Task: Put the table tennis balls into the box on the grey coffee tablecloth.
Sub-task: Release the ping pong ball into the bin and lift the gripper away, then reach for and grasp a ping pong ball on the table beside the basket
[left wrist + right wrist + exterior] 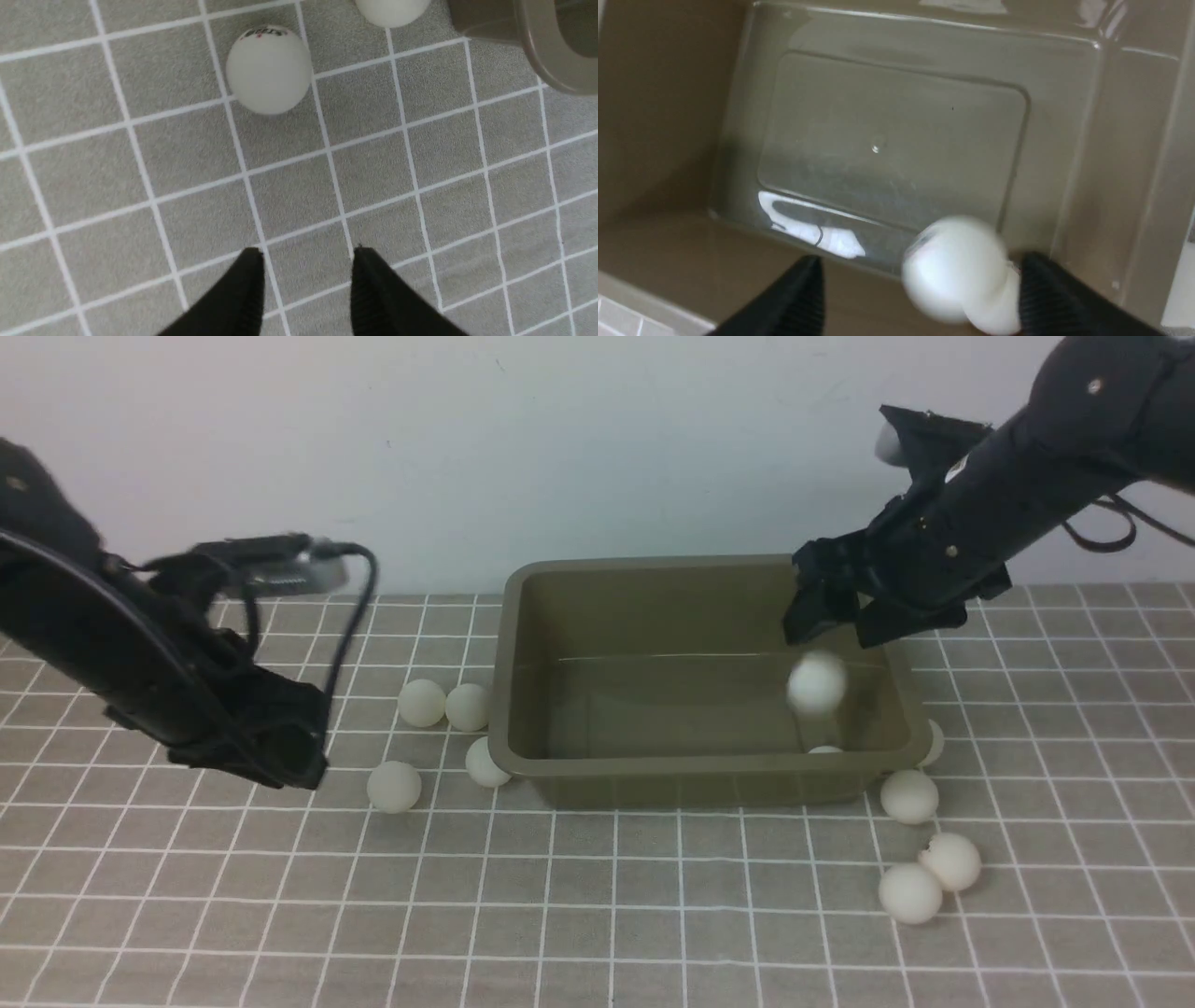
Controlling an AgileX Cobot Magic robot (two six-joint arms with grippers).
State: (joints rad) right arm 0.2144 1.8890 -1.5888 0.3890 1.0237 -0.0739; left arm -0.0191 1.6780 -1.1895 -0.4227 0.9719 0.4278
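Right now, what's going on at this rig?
The right gripper hangs open over the box, and a blurred ball below it looks mid-drop into the box. The left gripper is open and empty above the grey checked cloth, close to a logo-printed ball. Other balls lie on the cloth on both sides of the box.

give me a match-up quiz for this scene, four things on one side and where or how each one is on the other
Things:
1. left gripper
2. right gripper
3. blurred ball
4. logo ball

States:
A. in mid-air over the box
B. open, above the box's right end
C. resting on the tablecloth
D. open, empty, over bare tablecloth

Pairs: 1-D, 2-B, 3-A, 4-C
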